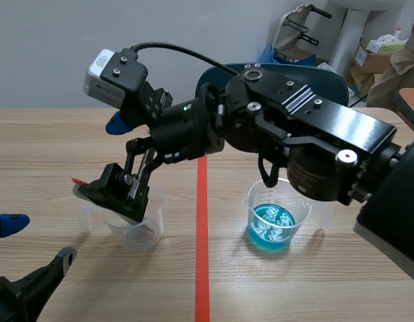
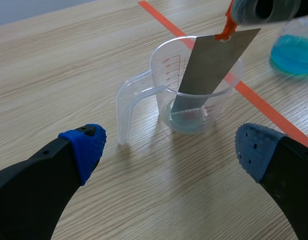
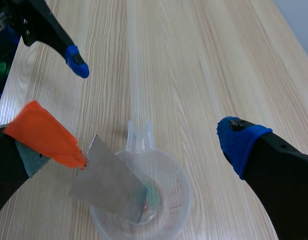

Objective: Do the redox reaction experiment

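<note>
Left hand [image 2: 168, 147] open. Metal strip [image 2: 208, 65], likely stiff, light, sharp-edged, stands in clear cup, orange tab [image 3: 44, 135] by open right hand [image 3: 134, 147]; grip tab.

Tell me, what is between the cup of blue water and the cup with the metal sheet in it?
Just the orange-red tape line on bare table, seen in the scene view. It runs between the blue cup and the clear cup.
</note>
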Robot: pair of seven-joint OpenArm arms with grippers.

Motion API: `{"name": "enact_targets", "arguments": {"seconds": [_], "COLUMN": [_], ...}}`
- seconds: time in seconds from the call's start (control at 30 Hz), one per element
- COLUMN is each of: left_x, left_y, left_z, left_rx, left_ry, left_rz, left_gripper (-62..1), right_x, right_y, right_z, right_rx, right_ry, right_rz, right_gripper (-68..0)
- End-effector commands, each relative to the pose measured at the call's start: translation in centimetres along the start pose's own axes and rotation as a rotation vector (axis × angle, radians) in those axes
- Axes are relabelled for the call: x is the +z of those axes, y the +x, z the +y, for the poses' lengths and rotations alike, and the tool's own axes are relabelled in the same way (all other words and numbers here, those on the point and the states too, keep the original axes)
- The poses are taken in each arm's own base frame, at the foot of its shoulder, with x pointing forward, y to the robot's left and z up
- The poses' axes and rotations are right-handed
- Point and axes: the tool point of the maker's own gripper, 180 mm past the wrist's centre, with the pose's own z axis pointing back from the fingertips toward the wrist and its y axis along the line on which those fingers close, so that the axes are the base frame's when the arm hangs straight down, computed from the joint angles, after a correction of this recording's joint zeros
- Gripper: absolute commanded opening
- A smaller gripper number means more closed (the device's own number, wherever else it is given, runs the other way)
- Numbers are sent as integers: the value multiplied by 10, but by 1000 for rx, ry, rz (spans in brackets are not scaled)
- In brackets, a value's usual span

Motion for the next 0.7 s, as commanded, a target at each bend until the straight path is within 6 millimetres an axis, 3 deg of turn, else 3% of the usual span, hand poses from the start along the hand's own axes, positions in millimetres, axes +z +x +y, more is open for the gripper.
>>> {"name": "enact_targets", "arguments": {"seconds": [0.0,0.33,0.67], "left_x": [-2,-2,-2], "left_y": [10,10,10], "left_z": [-1,-1,-1], "left_rx": [2,2,2], "left_ry": [-1,-1,-1], "left_rz": [-40,-40,-39], "left_gripper": [-54,-54,-54], "right_x": [10,36,94], "right_y": [24,28,20], "right_z": [-8,17,23], "right_rx": [30,24,-51], "right_ry": [-16,-52,-244], "right_rz": [-64,-109,-132], "right_gripper": [4,4,4]}}
